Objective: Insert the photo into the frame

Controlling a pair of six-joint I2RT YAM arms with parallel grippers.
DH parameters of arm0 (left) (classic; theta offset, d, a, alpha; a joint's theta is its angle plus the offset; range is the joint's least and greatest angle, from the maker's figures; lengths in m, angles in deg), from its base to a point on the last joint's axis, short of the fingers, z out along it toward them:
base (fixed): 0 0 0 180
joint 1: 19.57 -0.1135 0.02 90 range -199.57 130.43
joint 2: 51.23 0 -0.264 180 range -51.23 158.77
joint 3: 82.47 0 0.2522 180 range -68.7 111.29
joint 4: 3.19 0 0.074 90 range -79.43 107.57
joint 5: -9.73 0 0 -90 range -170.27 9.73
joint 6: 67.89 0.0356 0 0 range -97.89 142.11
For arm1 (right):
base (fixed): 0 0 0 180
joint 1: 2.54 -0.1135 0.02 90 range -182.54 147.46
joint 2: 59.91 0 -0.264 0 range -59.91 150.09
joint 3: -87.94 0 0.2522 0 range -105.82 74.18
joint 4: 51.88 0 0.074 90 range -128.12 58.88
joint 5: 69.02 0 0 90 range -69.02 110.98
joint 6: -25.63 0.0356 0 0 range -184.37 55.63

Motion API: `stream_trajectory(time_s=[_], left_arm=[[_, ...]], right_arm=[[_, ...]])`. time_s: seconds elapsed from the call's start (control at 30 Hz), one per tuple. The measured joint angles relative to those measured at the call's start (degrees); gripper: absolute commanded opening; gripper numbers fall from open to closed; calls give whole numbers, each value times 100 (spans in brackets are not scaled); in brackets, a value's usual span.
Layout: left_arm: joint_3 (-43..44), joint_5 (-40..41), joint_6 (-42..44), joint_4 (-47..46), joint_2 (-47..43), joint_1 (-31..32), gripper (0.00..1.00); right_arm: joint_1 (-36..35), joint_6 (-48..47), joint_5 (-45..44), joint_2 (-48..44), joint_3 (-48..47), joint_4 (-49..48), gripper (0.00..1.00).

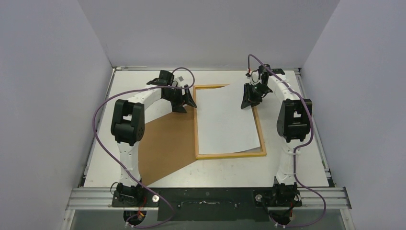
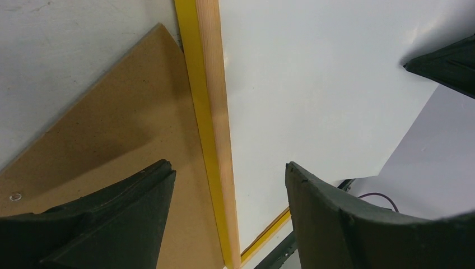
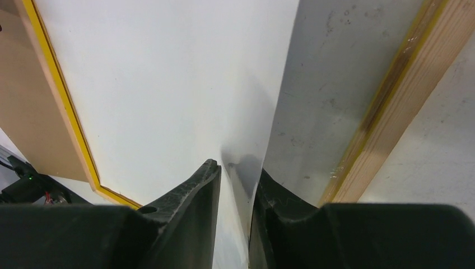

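A: Start with the biggest thing and work down.

B: The table (image 1: 215,170) first. The brown backing board (image 1: 165,143) lies flat on its left part. The frame (image 1: 230,155) is in the middle, wood side up, with its left rail along the board's edge. The photo (image 1: 225,120) lies white side up inside the frame but skewed, and its far right corner rides above the far rail.

A: So what does seating it take?

B: I'd judge that the raised corner should come down inside the far rail. The sheet also needs a slight turn so that all 4 edges drop within the rails. It should go slowly so the paper doesn't crease, and a press on the left edge would stop it sliding.

A: And the 2 grippers?

B: The left gripper (image 2: 228,168) has its fingers wide apart and holds nothing. It straddles the frame's left rail near the far left corner, so the photo's left edge lies just under 1 finger. The right gripper (image 3: 238,168) is at the photo's far right edge. Its fingers stand a narrow slit apart with the sheet's edge in that slit. I cannot tell whether they pinch the paper or it merely rests there.
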Motion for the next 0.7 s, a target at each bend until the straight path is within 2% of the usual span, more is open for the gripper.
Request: stream_trajectory(time_s=[0.43,0.6,0.7], left_arm=[[151,-11,116,160,55,9,70],[348,2,192,374,61,9,70],[474,28,264,481,61,9,70]], right_arm=[[-35,83,-205,11,-76,15,51],[-33,203,-621,11,-76,15,61],[-33,341,-1196,-20,-74,11,68]])
